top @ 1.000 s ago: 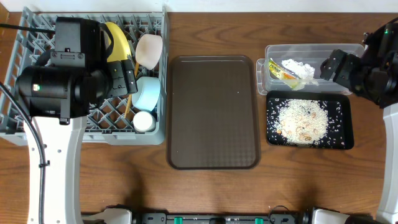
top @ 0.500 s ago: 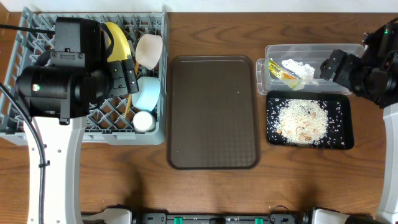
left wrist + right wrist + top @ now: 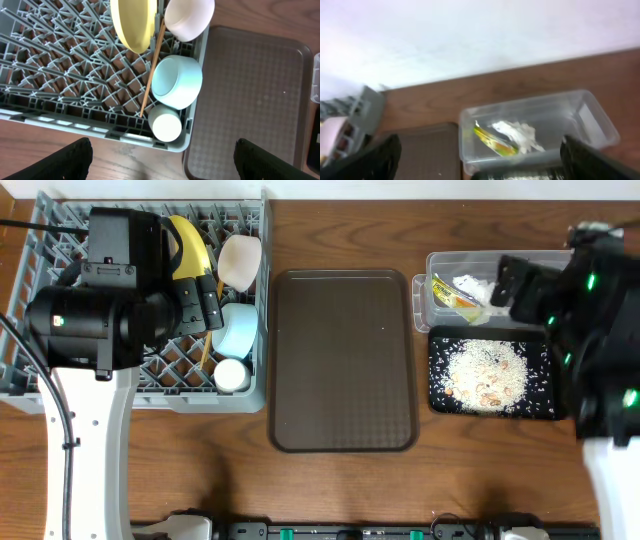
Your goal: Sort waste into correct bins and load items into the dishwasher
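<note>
The grey dish rack point(image 3: 40, 380) holds the yellow plate point(image 3: 185, 245), white-pinkish bowl point(image 3: 240, 260), light blue bowl point(image 3: 238, 330), white cup point(image 3: 232, 374) and chopsticks point(image 3: 207, 350). My left gripper point(image 3: 162, 167) is open and empty above the rack's front right corner, over the cup point(image 3: 166, 126). The clear tub point(image 3: 430, 290) holds the snack wrapper point(image 3: 455, 297) and the tissue point(image 3: 475, 285). The black tray point(image 3: 545, 405) holds the rice scraps point(image 3: 485, 375). My right gripper point(image 3: 482, 165) is open and empty, raised above the tub point(image 3: 590, 115) and looking down at the wrapper point(image 3: 492, 140).
The dark brown serving tray point(image 3: 343, 360) lies bare between the rack and the bins. My right arm covers the tub's right end and part of the black tray in the overhead view. Wooden table runs along the front.
My right arm has risen toward the overhead camera and shifted left and forward over the bins. The left arm and the dishes have not moved.
</note>
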`<state>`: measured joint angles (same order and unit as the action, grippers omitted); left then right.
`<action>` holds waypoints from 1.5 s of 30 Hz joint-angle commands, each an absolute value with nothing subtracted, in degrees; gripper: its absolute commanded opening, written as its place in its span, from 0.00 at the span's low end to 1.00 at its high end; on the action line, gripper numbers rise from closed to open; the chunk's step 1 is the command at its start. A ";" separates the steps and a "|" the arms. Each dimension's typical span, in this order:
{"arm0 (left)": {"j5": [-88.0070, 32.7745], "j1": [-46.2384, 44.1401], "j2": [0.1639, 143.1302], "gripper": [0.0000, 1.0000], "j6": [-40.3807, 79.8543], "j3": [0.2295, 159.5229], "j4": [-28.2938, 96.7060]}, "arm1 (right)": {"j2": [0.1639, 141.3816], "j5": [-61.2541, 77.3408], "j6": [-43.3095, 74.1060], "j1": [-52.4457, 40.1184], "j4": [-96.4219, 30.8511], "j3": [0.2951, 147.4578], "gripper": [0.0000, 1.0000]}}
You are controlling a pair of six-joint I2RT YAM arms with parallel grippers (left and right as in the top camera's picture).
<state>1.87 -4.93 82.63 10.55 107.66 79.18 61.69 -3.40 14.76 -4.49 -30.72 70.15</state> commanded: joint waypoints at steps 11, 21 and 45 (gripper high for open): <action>1.93 -4.84 82.74 0.92 11.05 107.74 79.26 | 37.17 -2.90 13.21 -5.65 -0.51 26.59 0.99; 1.93 -4.84 82.74 0.92 11.05 107.74 79.26 | 16.84 -2.76 13.23 -6.83 12.86 1.85 0.99; 1.93 -4.82 82.74 0.93 11.05 107.74 79.26 | 0.64 1.13 11.92 -7.14 -4.27 0.32 0.99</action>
